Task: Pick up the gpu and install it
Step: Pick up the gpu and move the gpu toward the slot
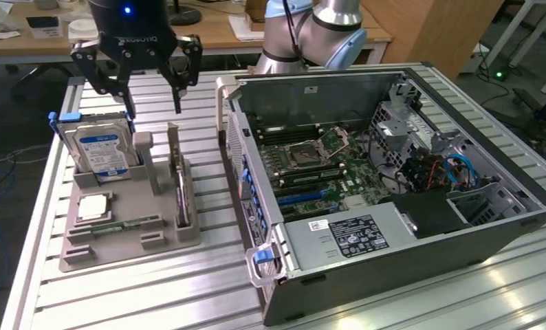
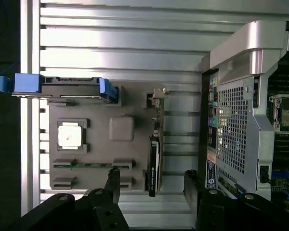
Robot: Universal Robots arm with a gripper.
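Note:
The gpu [image 1: 177,180] stands on edge in a slot of the grey holder [image 1: 126,237], its pale metal bracket at the far end. My gripper [image 1: 154,106] hangs open above the holder, over the gap between the hard drive and the gpu, touching nothing. In the wrist view the gpu [image 2: 155,144] appears edge-on as a thin dark strip. It lies between my two black fingers [image 2: 113,180], about midway, and well below them. The open computer case [image 1: 383,172] lies to the exterior view's right of the holder, its motherboard [image 1: 319,165] exposed.
The holder also carries a silver hard drive [image 1: 99,148] with a blue label, a square processor [image 1: 91,206] and a small green memory stick [image 1: 126,225]. All rest on a slatted metal table [image 1: 163,289]. The case wall [image 2: 236,110] rises close beside the gpu.

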